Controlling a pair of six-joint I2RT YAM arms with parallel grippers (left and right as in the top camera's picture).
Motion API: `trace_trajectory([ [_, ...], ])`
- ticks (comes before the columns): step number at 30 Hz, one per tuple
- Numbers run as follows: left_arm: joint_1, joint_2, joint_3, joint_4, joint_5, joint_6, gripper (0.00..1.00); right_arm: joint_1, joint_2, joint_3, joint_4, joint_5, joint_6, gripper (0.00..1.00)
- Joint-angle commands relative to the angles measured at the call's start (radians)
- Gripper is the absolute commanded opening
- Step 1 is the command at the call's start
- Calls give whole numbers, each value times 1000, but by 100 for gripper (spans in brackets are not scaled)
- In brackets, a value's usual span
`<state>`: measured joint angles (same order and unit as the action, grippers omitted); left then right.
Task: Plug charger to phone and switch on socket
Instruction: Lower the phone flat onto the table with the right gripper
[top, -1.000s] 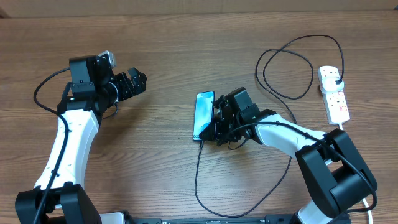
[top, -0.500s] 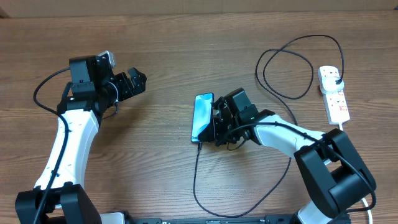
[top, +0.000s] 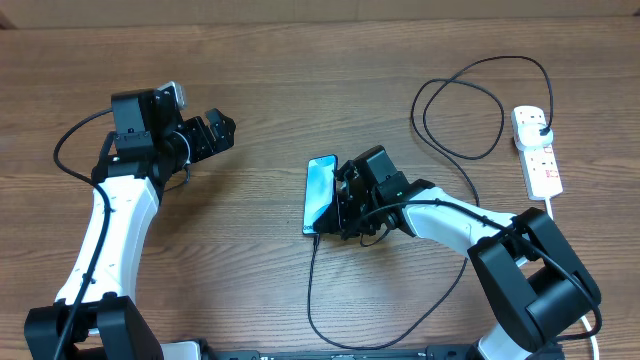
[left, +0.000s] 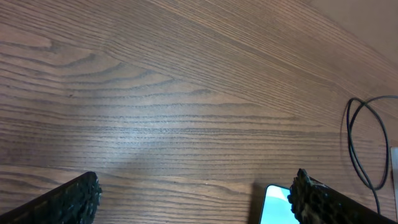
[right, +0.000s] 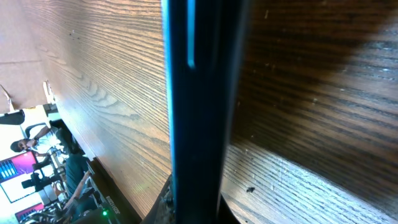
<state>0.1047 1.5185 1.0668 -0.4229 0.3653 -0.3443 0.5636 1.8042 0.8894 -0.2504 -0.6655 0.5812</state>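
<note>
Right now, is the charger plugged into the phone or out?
Looks in: overhead, the charger runs up and ends at the lower end of the phone. Whether the tip is fully seated: cannot tell, too small.

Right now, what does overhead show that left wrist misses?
Only overhead: the socket, the right claw closed on the phone, and the charger leading to the phone's lower end. Only left wrist: close-up wood grain of the table between the fingertips of the open left claw. Both: a corner of the phone, part of the charger's loop, the table.
</note>
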Motion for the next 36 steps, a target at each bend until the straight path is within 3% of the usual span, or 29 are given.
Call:
trace_trajectory([
  [1,0,-15,3,1,-10,0,100,5,-2,0,13,-11,-2,5],
  [36,0,-15,3,1,-10,0,100,5,-2,0,5,45,-6,14],
])
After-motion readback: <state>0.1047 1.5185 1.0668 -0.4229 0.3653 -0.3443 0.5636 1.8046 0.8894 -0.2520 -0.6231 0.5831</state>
